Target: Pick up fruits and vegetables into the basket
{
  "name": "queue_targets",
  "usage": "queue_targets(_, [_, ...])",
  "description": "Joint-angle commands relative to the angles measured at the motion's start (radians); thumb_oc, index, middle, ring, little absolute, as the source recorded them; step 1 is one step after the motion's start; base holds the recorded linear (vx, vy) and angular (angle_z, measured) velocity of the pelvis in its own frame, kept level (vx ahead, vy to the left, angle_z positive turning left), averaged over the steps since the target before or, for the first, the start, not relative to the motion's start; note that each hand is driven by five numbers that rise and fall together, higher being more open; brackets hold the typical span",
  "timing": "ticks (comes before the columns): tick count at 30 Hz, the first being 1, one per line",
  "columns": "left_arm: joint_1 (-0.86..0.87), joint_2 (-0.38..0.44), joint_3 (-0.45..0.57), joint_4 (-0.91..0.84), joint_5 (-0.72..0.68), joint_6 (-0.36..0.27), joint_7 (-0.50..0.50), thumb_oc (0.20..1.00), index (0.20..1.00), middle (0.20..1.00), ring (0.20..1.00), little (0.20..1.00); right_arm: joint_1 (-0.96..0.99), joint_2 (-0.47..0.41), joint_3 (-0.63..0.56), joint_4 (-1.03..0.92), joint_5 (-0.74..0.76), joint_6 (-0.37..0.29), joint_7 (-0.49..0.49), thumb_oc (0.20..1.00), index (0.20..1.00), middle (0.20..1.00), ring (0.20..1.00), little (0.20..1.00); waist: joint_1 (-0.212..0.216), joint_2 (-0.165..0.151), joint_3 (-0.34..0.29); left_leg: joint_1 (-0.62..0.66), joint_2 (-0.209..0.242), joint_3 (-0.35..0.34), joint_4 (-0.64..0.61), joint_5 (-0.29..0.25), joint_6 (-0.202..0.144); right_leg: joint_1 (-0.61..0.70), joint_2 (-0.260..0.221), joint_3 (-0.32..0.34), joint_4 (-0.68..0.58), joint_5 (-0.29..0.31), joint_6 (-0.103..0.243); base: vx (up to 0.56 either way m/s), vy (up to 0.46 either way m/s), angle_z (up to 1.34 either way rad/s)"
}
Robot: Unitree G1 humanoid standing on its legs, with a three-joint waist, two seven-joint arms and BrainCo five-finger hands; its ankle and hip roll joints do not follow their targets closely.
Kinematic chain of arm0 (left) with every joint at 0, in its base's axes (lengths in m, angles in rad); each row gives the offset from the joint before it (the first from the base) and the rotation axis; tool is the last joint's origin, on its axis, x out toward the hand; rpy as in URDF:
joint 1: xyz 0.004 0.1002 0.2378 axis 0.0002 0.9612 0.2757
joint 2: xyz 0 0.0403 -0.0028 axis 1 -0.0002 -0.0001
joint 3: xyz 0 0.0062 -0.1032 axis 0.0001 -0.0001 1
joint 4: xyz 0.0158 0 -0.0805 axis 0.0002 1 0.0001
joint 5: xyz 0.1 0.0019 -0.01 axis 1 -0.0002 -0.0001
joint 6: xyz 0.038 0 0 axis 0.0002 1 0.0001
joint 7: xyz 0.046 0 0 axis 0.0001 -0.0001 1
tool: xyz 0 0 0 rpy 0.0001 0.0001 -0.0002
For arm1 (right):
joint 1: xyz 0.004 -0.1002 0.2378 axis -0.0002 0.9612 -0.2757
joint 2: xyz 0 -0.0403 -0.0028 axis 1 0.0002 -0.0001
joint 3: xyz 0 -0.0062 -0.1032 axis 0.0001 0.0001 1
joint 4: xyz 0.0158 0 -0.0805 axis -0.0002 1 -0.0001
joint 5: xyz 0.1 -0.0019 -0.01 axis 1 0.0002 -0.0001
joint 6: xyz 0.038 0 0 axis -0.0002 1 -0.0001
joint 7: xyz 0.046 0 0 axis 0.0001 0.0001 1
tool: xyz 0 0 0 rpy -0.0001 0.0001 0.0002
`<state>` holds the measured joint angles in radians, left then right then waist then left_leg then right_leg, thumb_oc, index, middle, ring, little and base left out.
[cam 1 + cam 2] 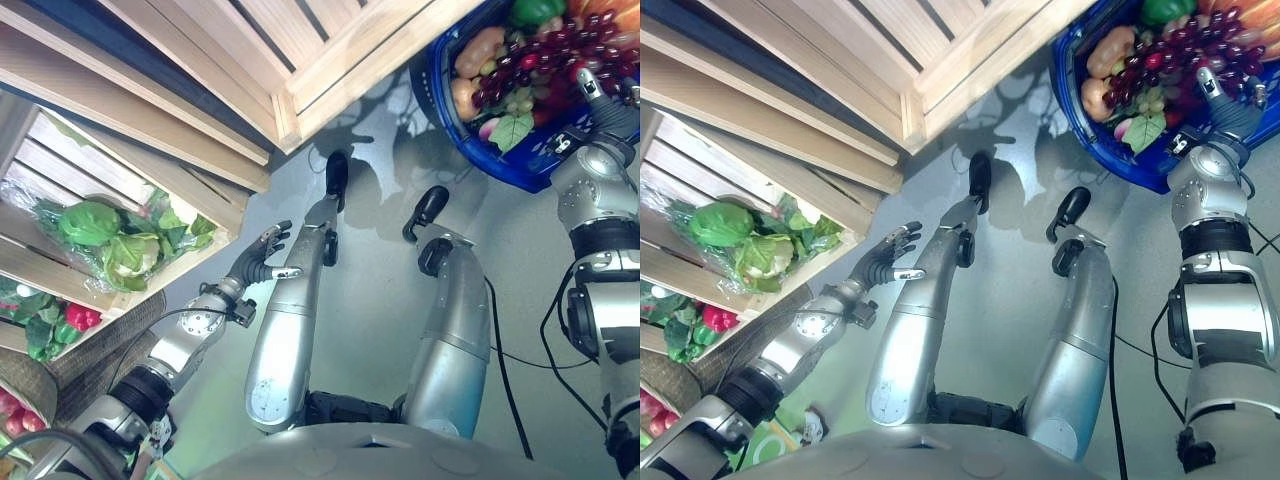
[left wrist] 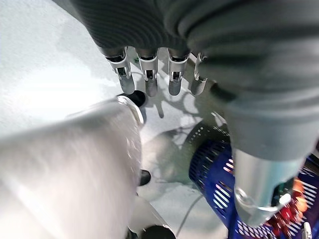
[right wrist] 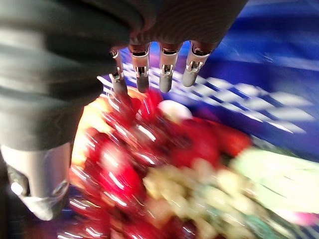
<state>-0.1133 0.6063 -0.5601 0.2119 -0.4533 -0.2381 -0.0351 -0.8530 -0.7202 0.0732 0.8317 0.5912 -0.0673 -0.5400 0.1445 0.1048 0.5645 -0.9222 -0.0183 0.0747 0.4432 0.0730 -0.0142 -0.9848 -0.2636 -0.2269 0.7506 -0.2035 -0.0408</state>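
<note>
My head views showed the wooden crate (image 1: 60, 190) of greens (image 1: 120, 240) at far left, which neither wrist view caught. My left hand (image 1: 262, 252) hung beside it over the floor, fingers relaxed and spread, holding nothing. At right, my right hand (image 3: 149, 69) hovered with straight fingers over the grapes (image 1: 1185, 55) in the blue basket (image 1: 450, 120), empty; the bunch's long axis I could not tell.

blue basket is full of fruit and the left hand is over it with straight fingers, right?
Not quite: it is the right hand that hangs over the fruit in the blue basket, fingers straight, as the right wrist view shows. The left hand is down by the wooden crates, open and empty.
</note>
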Motion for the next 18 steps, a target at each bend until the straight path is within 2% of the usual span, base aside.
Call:
queue_targets(1, [0.117, -0.072, -0.042, -0.027, -0.035, -0.013, -0.028, 1.0, 1.0, 1.0, 1.0, 1.0, 0.099, -0.096, -0.028, -0.071, -0.093, -0.068, -0.045, 1.0, 1.0, 1.0, 1.0, 1.0, -0.052, 0.122, -0.045, 0.13, -0.036, 0.019, 0.022, -0.198, 0.039, 0.096, 0.108, -0.007, -0.1, 0.029, 0.043, -0.03, 0.098, -0.02])
queue_targets(5, [0.155, -0.08, 0.0, 0.027, -0.086, 0.025, -0.088, 1.0, 1.0, 1.0, 1.0, 1.0, 0.231, -0.054, -0.051, -0.15, -0.138, -0.093, -0.014, 1.0, 1.0, 1.0, 1.0, 1.0, -0.075, 0.083, -0.045, 0.25, -0.029, 0.028, -0.014, -0.205, 0.038, 0.214, 0.114, -0.008, -0.15, 0.04, 0.057, -0.03, 0.103, -0.05])
queue_targets(7, [0.172, -0.078, 0.015, 0.044, -0.084, 0.012, -0.105, 1.0, 1.0, 1.0, 1.0, 1.0, 0.288, -0.032, -0.055, -0.188, -0.144, -0.117, -0.007, 1.0, 1.0, 1.0, 1.0, 1.0, -0.084, 0.066, -0.045, 0.304, -0.026, 0.03, -0.033, -0.207, 0.038, 0.271, 0.119, -0.007, -0.177, 0.044, 0.062, -0.05, 0.107, -0.05])
queue_targets(8, [0.173, -0.076, 0.033, 0.059, -0.09, 0.003, -0.114, 1.0, 1.0, 1.0, 1.0, 1.0, 0.322, -0.015, -0.06, -0.22, -0.165, -0.138, 0.001, 1.0, 1.0, 1.0, 1.0, 1.0, -0.092, 0.053, -0.045, 0.316, -0.024, 0.038, -0.052, -0.181, 0.042, 0.288, 0.121, -0.017, -0.209, 0.076, 0.057, 0.0, 0.088, -0.05])
queue_targets(9, [0.184, -0.076, 0.033, 0.066, -0.095, 0.0, -0.12, 1.0, 1.0, 1.0, 1.0, 1.0, 0.346, -0.006, -0.057, -0.232, -0.176, -0.142, 0.003, 1.0, 1.0, 1.0, 1.0, 1.0, -0.095, 0.049, -0.045, 0.353, -0.025, 0.031, -0.051, -0.206, 0.037, 0.323, 0.125, -0.004, -0.207, 0.053, 0.068, -0.07, 0.1, -0.07])
queue_targets(10, [0.183, -0.074, 0.049, 0.076, -0.108, -0.009, -0.135, 1.0, 1.0, 1.0, 1.0, 1.0, 0.367, 0.008, -0.06, -0.264, -0.182, -0.153, 0.01, 1.0, 1.0, 1.0, 1.0, 1.0, -0.101, 0.037, -0.045, 0.361, -0.022, 0.04, -0.07, -0.179, 0.042, 0.334, 0.127, -0.011, -0.238, 0.086, 0.064, 0.01, 0.082, -0.09])
queue_targets(12, [0.191, -0.074, 0.062, 0.081, -0.116, -0.004, -0.149, 1.0, 1.0, 1.0, 1.0, 1.0, 0.401, 0.026, -0.061, -0.29, -0.187, -0.161, 0.011, 1.0, 1.0, 1.0, 1.0, 1.0, -0.105, 0.028, -0.045, 0.391, -0.021, 0.041, -0.078, -0.181, 0.042, 0.365, 0.127, -0.009, -0.252, 0.091, 0.069, -0.02, 0.075, -0.07])
queue_targets(13, [0.204, -0.079, 0.094, 0.113, -0.109, -0.022, -0.17, 1.0, 1.0, 1.0, 1.0, 1.0, 0.499, 0.08, -0.054, -0.339, -0.203, -0.215, 0.042, 1.0, 1.0, 1.0, 1.0, 1.0, -0.12, -0.007, -0.045, 0.475, -0.016, 0.044, -0.105, -0.186, 0.044, 0.46, 0.131, -0.003, -0.302, 0.104, 0.082, 0.01, 0.055, -0.04])
queue_targets(18, [0.218, -0.102, 0.129, 0.168, -0.097, -0.033, -0.185, 1.0, 1.0, 1.0, 1.0, 1.0, 0.607, 0.147, -0.055, -0.378, -0.254, -0.257, 0.038, 1.0, 1.0, 1.0, 1.0, 1.0, -0.139, -0.046, -0.045, 0.611, -0.006, 0.045, -0.137, -0.192, 0.042, 0.619, 0.141, -0.001, -0.374, 0.115, 0.093, 0.04, 0.047, -0.13])
